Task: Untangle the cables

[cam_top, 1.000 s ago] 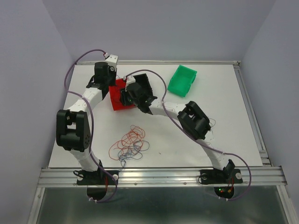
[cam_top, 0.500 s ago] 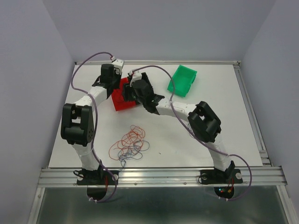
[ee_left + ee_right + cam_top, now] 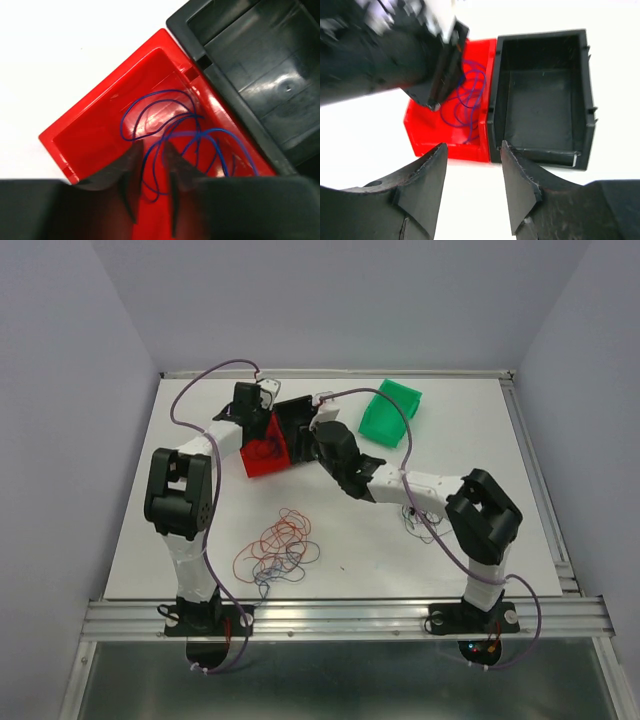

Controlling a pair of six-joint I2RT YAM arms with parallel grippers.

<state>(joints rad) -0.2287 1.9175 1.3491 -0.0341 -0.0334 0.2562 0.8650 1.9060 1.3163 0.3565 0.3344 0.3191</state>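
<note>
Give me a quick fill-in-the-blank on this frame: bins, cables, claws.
1. The bin holding the blue wire is coloured ___.
2. The black bin next to it is ___.
3. The loose tangle lies on the ___, outside every bin.
4. The right claw is ___, gripping nothing.
Missing words: red; empty; table; open.

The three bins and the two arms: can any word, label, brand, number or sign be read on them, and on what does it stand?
None can be read: the red bin, the black bin, the green bin, the left arm and the right arm show no lettering in any view.
</note>
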